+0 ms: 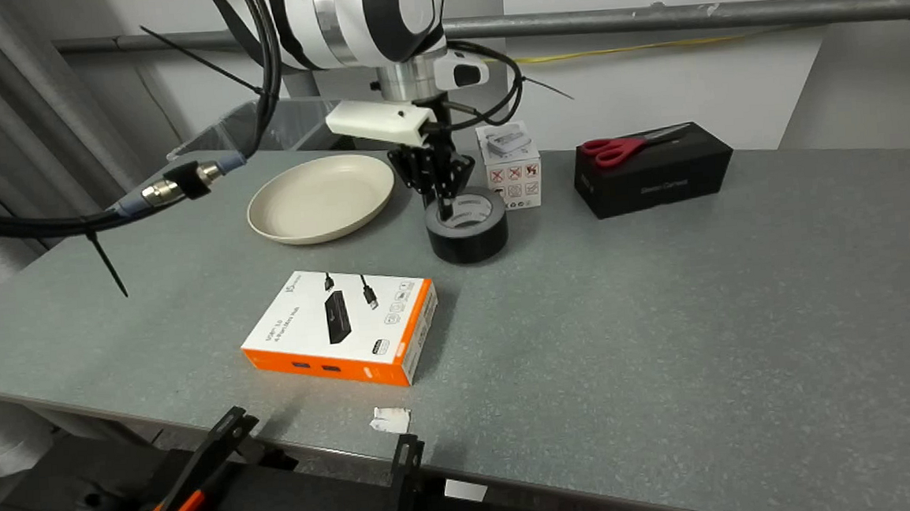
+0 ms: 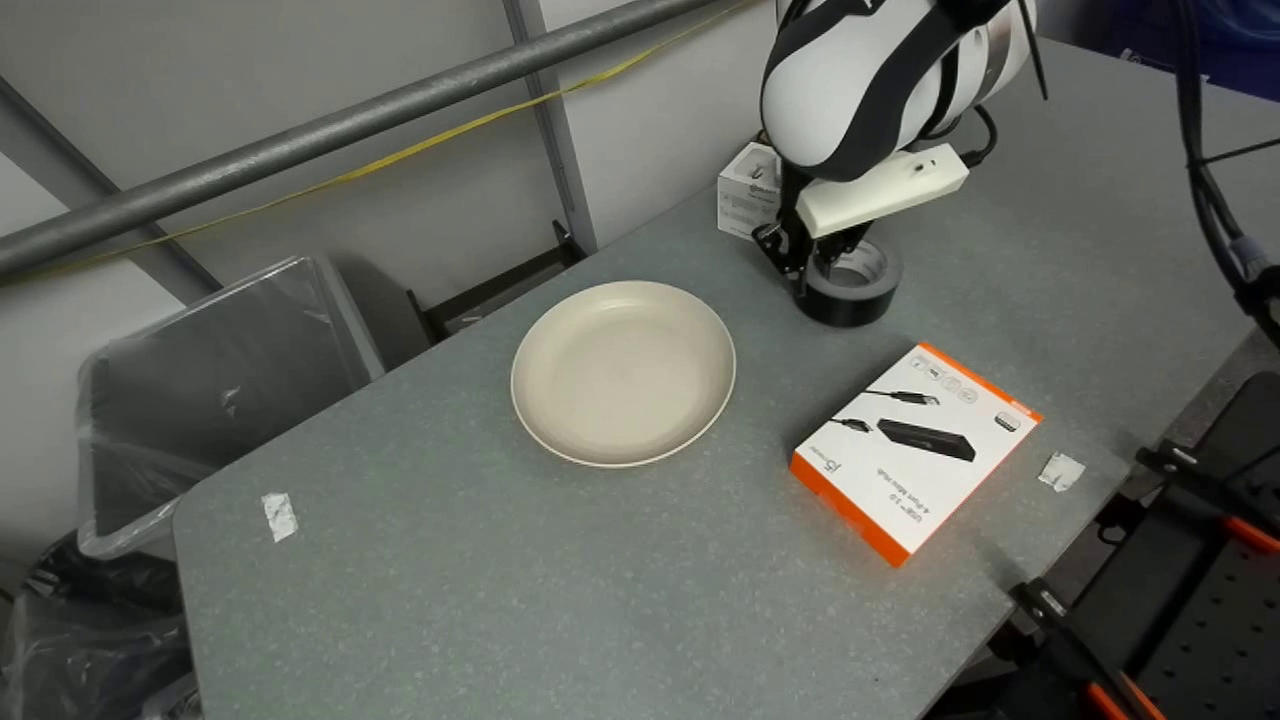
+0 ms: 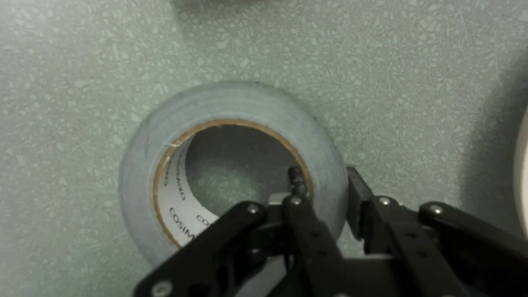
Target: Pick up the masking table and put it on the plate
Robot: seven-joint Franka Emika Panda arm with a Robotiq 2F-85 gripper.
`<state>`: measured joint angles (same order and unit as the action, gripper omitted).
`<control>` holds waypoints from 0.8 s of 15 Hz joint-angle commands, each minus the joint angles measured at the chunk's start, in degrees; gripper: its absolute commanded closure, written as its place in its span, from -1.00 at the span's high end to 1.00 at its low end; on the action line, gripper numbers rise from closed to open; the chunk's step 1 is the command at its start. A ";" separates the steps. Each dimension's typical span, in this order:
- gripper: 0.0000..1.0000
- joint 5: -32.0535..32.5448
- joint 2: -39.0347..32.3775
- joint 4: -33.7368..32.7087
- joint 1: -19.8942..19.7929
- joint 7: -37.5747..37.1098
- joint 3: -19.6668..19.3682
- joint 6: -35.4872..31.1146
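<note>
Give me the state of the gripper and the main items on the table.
Tape: lying flat.
Plate: face up, without the tape.
Gripper: looks closed on the tape's wall, one finger inside.
Hub box: lying flat, looks closed.
White box: upright, looks closed.
Black box: looks closed.
Scissors: lying on the black box, blades look shut.

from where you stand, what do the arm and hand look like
The arm is white and rounded, with black and silver bands, black cables and silvery connectors. The hand is black and jointed, with shiny screws and a cream block above.
</note>
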<state>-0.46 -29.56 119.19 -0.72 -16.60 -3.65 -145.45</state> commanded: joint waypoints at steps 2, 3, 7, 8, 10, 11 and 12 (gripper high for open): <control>-0.87 -1.25 10.02 5.29 1.91 1.48 1.58 0.25; -0.87 -1.46 11.08 5.29 2.13 1.64 2.23 0.96; -0.87 -5.35 14.71 6.08 0.80 8.33 6.54 6.31; -0.87 -2.50 11.55 4.28 2.43 3.77 4.45 3.33; -0.49 -2.86 11.94 4.44 2.63 4.21 4.76 3.92; -0.49 -2.85 11.63 4.44 2.61 4.20 4.60 3.84; -0.49 -2.84 11.37 4.45 2.57 4.19 4.42 3.83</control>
<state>-3.00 -18.22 123.74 1.28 -12.63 1.35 -141.80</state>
